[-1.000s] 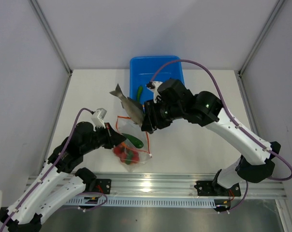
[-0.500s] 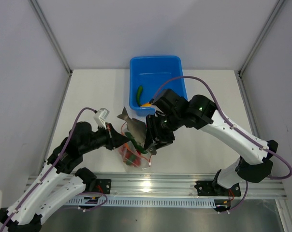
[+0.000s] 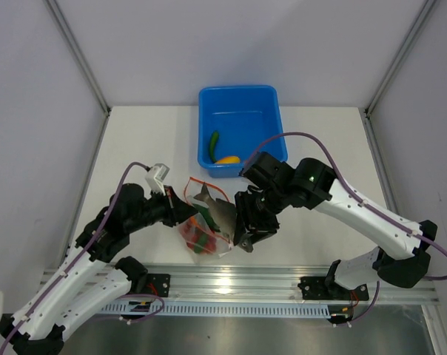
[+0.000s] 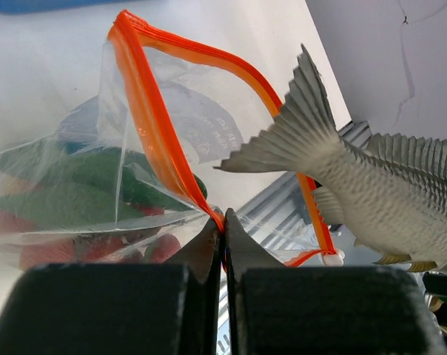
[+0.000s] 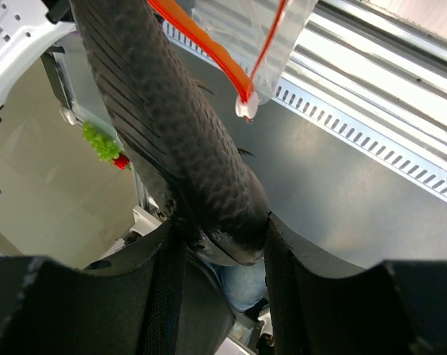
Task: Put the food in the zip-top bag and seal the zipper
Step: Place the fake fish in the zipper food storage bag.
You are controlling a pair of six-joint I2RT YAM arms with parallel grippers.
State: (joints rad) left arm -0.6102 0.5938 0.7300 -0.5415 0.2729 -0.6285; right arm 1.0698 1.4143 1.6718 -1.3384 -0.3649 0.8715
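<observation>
The clear zip-top bag (image 3: 200, 238) lies at the table's near edge with green and red toy foods (image 4: 68, 200) inside. My left gripper (image 3: 183, 213) is shut on the orange-red zipper strip (image 4: 157, 140) and holds the mouth open; the wrist view shows its jaws (image 4: 224, 229) pinching the strip. My right gripper (image 3: 240, 224) is shut on the grey fish (image 3: 217, 210) near its head, with the tail at the bag's mouth. The fish also shows in the left wrist view (image 4: 371, 188) and, dark-backed, in the right wrist view (image 5: 186, 140) between my fingers (image 5: 220, 244).
The blue plastic tub (image 3: 238, 100) stands at the back centre and holds a green cucumber (image 3: 214, 140) and a yellow-orange fruit (image 3: 227, 159). The metal rail (image 3: 283, 285) runs along the near table edge just below the bag.
My right arm has carried the fish from beside the tub down and toward me to the bag's mouth. My left gripper has kept hold of the zipper strip, shifting slightly.
</observation>
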